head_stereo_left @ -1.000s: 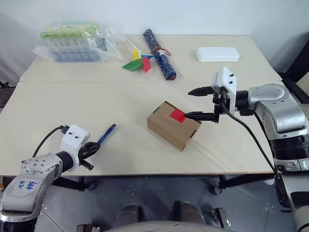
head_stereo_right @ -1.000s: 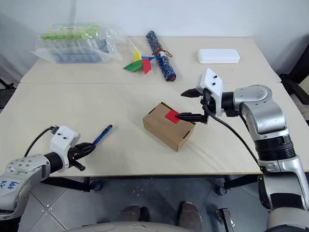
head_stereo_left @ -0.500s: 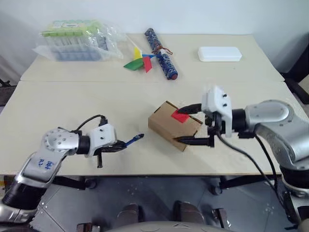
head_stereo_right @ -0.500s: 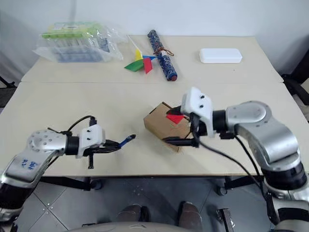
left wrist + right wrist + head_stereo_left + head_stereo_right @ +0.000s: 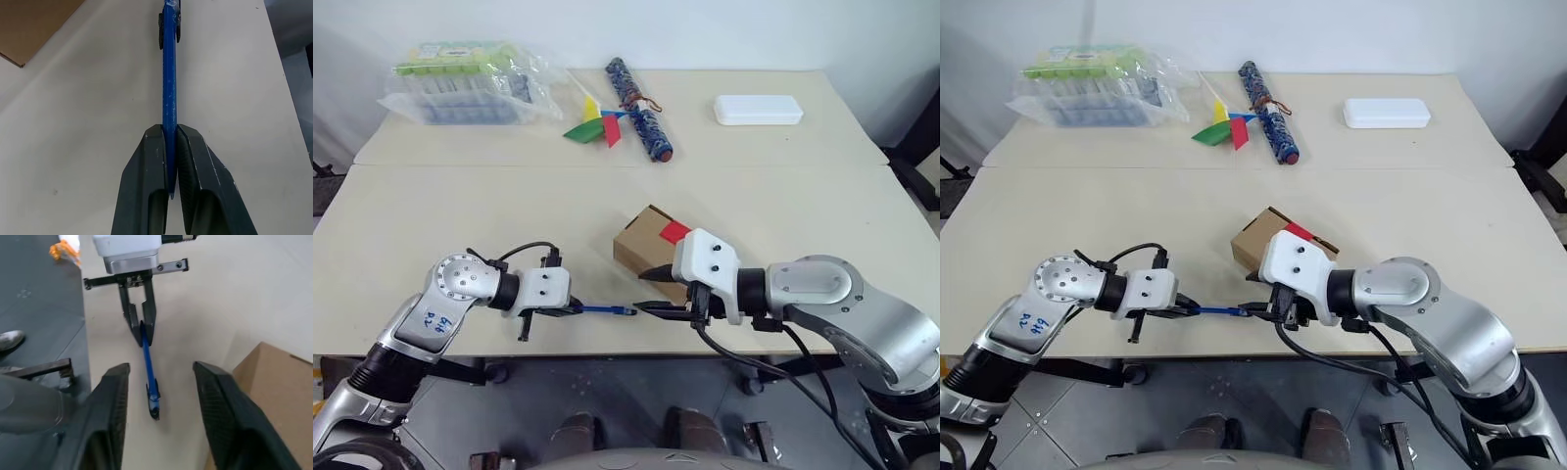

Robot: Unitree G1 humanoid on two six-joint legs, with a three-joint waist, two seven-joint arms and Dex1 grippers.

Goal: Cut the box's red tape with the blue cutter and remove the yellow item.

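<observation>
Beige tables (image 5: 460,215), white wall (image 5: 705,29), grey floor (image 5: 607,392)

— We see the box (image 5: 651,257) as matt brown cardboard, the red tape (image 5: 674,232) on it smooth, and the blue cutter (image 5: 169,78) as glossy plastic, faintly scuffed.

— We agree. At eleven o'clock from the box, the bag (image 5: 470,83) is crinkly clear plastic; the table (image 5: 460,211) looks smooth, matt and pale.
</observation>
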